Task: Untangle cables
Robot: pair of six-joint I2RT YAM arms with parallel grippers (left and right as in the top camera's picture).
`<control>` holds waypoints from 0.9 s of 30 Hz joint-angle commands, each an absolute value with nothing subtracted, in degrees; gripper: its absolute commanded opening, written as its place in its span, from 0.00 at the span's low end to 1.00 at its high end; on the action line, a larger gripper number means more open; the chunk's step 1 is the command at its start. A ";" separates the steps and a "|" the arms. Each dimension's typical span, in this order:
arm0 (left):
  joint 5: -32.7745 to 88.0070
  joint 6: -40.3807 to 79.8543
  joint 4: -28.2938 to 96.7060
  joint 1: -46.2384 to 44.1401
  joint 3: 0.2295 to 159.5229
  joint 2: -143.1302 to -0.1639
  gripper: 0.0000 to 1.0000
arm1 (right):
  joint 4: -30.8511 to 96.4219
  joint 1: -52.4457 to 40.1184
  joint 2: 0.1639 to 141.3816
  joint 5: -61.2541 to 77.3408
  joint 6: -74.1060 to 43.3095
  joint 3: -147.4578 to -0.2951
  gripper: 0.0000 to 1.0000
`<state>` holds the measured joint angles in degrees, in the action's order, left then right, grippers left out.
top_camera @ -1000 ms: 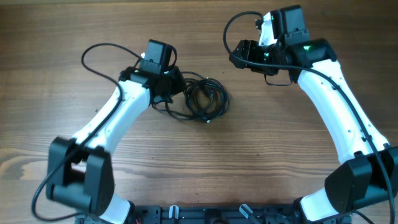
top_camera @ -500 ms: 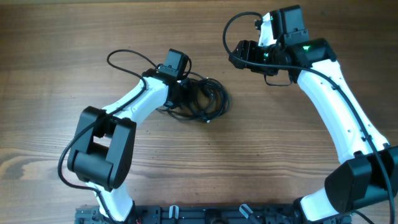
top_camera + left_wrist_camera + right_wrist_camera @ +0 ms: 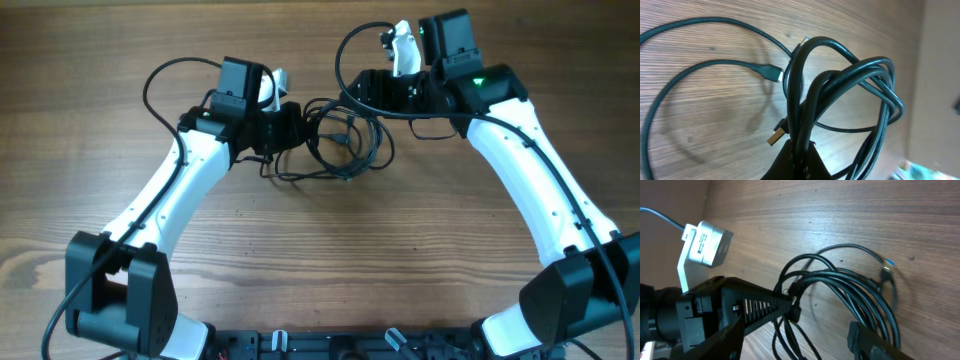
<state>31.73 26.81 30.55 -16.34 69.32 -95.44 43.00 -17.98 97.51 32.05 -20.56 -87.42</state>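
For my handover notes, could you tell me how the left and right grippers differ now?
The left gripper is shut, the right gripper open. The left pinches the cables; the right holds nothing, fingers spread near them. Both are at the same cables.

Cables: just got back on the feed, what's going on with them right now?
The left gripper is shut on the cables, pinching several loops of the bundle together; they look raised off the wooden table, with loose ends and plugs hanging above it. The right gripper is open close beside it, its fingers spread either side of the coil, with nothing gripped. The bundle looks tangled, and no cable is pulled free.
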 commanded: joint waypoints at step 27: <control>33.56 52.90 27.83 -15.59 69.43 -94.61 0.04 | 25.80 -25.34 113.54 30.06 -48.16 -88.01 0.49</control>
